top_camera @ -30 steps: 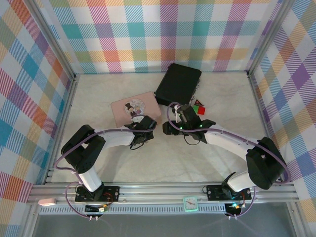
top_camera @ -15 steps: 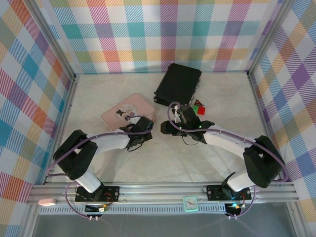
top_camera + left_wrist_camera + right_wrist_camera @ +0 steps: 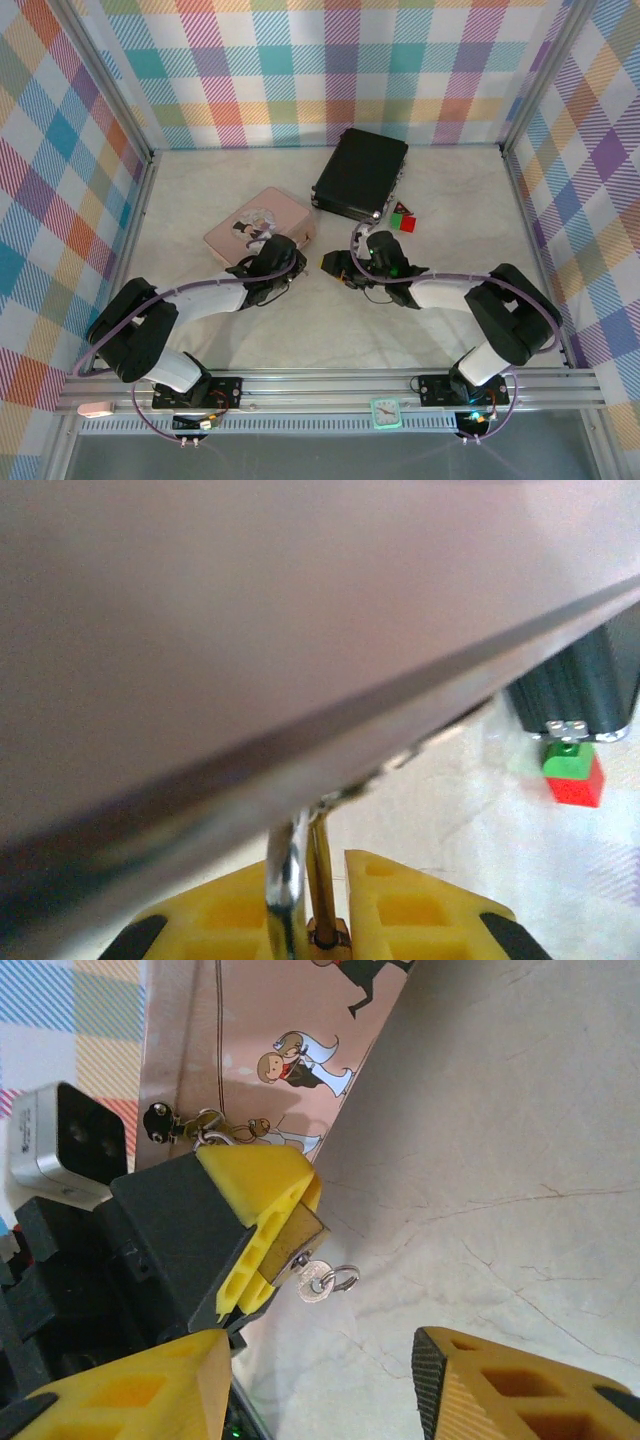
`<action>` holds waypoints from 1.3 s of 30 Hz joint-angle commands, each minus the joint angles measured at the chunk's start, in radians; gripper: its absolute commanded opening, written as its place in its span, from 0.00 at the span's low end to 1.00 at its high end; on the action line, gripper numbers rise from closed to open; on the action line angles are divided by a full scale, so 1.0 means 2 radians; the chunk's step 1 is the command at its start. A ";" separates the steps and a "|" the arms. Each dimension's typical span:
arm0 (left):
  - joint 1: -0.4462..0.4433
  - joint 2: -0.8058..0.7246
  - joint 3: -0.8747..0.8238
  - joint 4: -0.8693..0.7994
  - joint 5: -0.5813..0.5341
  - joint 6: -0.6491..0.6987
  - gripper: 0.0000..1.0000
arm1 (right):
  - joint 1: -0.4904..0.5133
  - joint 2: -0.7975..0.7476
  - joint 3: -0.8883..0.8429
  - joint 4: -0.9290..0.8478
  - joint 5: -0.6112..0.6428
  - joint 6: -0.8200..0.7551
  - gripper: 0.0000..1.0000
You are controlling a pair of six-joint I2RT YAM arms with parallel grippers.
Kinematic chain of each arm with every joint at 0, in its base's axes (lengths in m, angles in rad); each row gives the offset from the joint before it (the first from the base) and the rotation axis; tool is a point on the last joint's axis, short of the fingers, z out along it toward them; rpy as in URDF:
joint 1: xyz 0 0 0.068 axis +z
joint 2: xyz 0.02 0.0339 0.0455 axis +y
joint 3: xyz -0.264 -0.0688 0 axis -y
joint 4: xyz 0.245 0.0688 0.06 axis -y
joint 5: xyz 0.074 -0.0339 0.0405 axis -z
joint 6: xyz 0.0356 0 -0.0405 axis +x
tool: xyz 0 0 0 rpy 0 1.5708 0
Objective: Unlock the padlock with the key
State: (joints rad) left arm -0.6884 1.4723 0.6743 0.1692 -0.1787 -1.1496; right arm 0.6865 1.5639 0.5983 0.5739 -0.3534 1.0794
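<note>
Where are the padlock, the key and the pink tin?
padlock [image 3: 298, 1238], right wrist view, on its brass body
key [image 3: 314, 1285], right wrist view, on its protruding head
pink tin [image 3: 285, 207], top external view, on bare lid

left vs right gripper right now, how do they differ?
1. The left gripper is shut on the padlock, which has the key sticking out of it. The right gripper is open, with nothing between its fingers.
2. The left gripper sits beside the pink tin. The right gripper is out over bare table, short of the key.
Shared: both have yellow fingers, and they face each other at mid-table.
</note>
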 commanded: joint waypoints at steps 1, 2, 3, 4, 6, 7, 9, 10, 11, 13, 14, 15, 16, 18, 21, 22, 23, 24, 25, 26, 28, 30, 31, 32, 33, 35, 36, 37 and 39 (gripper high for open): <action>0.005 0.000 -0.005 0.068 -0.007 -0.069 0.00 | 0.000 0.015 -0.025 0.137 0.006 0.072 0.49; 0.004 0.003 -0.007 0.078 -0.006 -0.074 0.00 | 0.001 0.018 -0.025 0.142 0.009 0.074 0.49; 0.004 0.005 -0.009 0.088 -0.004 -0.079 0.00 | 0.002 0.022 -0.023 0.143 0.011 0.074 0.49; 0.005 0.008 -0.011 0.098 -0.003 -0.084 0.00 | 0.004 0.026 -0.021 0.144 0.011 0.074 0.49; 0.005 0.013 -0.015 0.116 0.000 -0.091 0.00 | 0.005 0.037 -0.016 0.156 0.011 0.081 0.49; 0.005 0.015 -0.017 0.122 0.000 -0.095 0.00 | 0.006 0.043 -0.016 0.164 0.011 0.086 0.49; 0.004 0.019 -0.019 0.135 0.001 -0.099 0.00 | 0.006 0.062 -0.016 0.195 0.010 0.101 0.47; 0.005 0.021 -0.020 0.140 0.000 -0.100 0.00 | 0.006 0.069 -0.017 0.209 0.010 0.106 0.46; 0.005 0.020 -0.020 0.143 0.000 -0.102 0.00 | 0.006 0.078 -0.016 0.222 0.009 0.111 0.45; 0.004 0.020 -0.023 0.150 -0.003 -0.103 0.00 | 0.007 0.091 -0.011 0.234 0.006 0.117 0.43; 0.004 0.019 -0.024 0.152 -0.004 -0.104 0.00 | 0.008 0.097 -0.010 0.239 0.006 0.119 0.43; 0.004 0.018 -0.026 0.155 -0.005 -0.105 0.00 | 0.008 0.102 -0.008 0.241 0.004 0.121 0.43; 0.004 0.017 -0.026 0.157 -0.006 -0.105 0.00 | 0.008 0.105 -0.006 0.241 0.004 0.124 0.43; 0.004 0.014 -0.028 0.159 -0.007 -0.105 0.00 | 0.009 0.113 -0.005 0.251 0.004 0.129 0.42; 0.003 0.013 -0.029 0.160 -0.007 -0.105 0.00 | 0.010 0.122 0.000 0.263 -0.001 0.135 0.42; 0.003 0.014 -0.029 0.160 -0.007 -0.105 0.00 | 0.010 0.123 0.002 0.265 -0.002 0.137 0.41; 0.003 0.013 -0.029 0.162 -0.008 -0.106 0.00 | 0.011 0.126 0.005 0.269 -0.003 0.140 0.40; 0.003 0.014 -0.029 0.164 -0.008 -0.106 0.00 | 0.012 0.128 0.007 0.272 -0.004 0.142 0.39; 0.002 0.014 -0.030 0.165 -0.008 -0.107 0.00 | 0.014 0.131 0.009 0.273 -0.004 0.144 0.37; 0.002 0.014 -0.030 0.167 -0.008 -0.106 0.00 | 0.016 0.134 0.010 0.274 -0.003 0.146 0.36; 0.001 0.014 -0.030 0.171 -0.009 -0.106 0.00 | 0.017 0.140 0.011 0.280 0.000 0.151 0.34; 0.001 0.015 -0.030 0.171 -0.009 -0.107 0.00 | 0.018 0.146 0.011 0.290 0.001 0.159 0.32; 0.001 0.014 -0.031 0.173 -0.010 -0.107 0.00 | 0.018 0.150 0.011 0.294 0.000 0.163 0.32; 0.001 0.014 -0.031 0.174 -0.010 -0.107 0.00 | 0.018 0.153 0.011 0.299 0.001 0.167 0.31; 0.000 0.013 -0.031 0.174 -0.010 -0.107 0.00 | 0.019 0.157 0.011 0.304 0.001 0.170 0.30; 0.000 0.013 -0.032 0.175 -0.010 -0.108 0.00 | 0.019 0.162 0.012 0.312 0.000 0.176 0.27; 0.000 0.011 -0.032 0.175 -0.011 -0.108 0.00 | 0.020 0.164 0.012 0.315 -0.001 0.178 0.27; 0.000 0.011 -0.033 0.176 -0.012 -0.108 0.00 | 0.020 0.166 0.014 0.316 -0.003 0.180 0.27; -0.001 0.010 -0.035 0.178 -0.014 -0.107 0.00 | 0.021 0.167 0.014 0.318 -0.002 0.183 0.26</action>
State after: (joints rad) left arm -0.6865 1.5192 0.6102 0.4263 -0.1837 -1.3190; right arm 0.7193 1.8866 0.6067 1.1431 -0.3473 1.4220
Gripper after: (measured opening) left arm 0.151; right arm 0.261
